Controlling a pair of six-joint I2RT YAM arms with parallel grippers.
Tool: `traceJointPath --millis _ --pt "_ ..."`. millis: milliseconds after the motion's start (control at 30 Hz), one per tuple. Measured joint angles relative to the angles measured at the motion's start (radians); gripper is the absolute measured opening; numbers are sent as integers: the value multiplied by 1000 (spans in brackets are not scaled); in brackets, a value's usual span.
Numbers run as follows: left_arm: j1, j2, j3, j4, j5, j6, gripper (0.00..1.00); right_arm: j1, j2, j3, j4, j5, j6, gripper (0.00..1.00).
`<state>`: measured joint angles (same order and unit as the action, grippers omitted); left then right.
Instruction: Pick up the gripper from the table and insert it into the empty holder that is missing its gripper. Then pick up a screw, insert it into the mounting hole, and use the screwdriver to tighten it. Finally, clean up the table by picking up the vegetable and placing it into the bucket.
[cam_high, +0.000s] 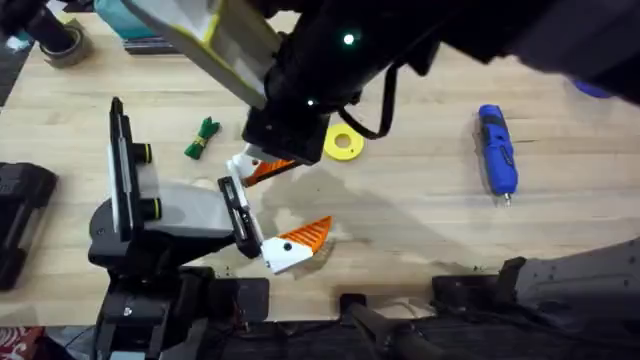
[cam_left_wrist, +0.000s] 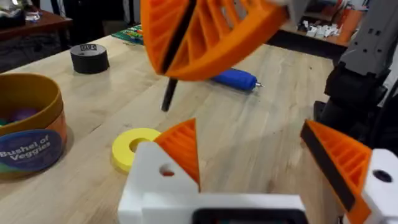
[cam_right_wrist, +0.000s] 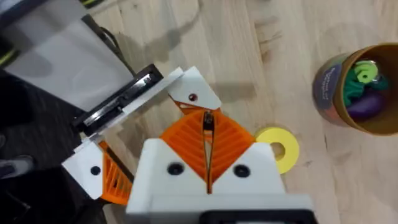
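Observation:
My right gripper (cam_right_wrist: 208, 134) is shut on a thin black screw (cam_right_wrist: 208, 121). In the left wrist view that gripper (cam_left_wrist: 186, 43) hangs above with the screw (cam_left_wrist: 169, 93) pointing down. Just under the screw is the white holder (cam_right_wrist: 193, 93), which is one finger of my left gripper (cam_high: 270, 205). The orange ribbed gripper (cam_left_wrist: 181, 146) sits in the holder (cam_left_wrist: 155, 180), next to its small hole. My left gripper (cam_left_wrist: 249, 127) is open and empty. The green vegetable (cam_high: 203, 138) lies on the table to the left. The blue screwdriver (cam_high: 497, 150) lies far right. The bucket (cam_right_wrist: 326, 87) stands upright with toy vegetables inside.
A flat yellow ring disc (cam_high: 343, 143) lies beside the grippers, between them and the bucket (cam_left_wrist: 25, 149). A roll of dark tape (cam_high: 60, 40) sits at the far left corner. My right arm (cam_high: 300, 90) crosses over the table's middle, dark and large.

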<state>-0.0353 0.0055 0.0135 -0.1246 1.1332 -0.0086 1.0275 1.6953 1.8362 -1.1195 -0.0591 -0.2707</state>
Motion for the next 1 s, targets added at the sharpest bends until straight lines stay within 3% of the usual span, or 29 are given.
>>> traceJointPath --millis 1000 --pt "0 0 0 0 0 0 986 17 26 0 2 -39 -18 6"
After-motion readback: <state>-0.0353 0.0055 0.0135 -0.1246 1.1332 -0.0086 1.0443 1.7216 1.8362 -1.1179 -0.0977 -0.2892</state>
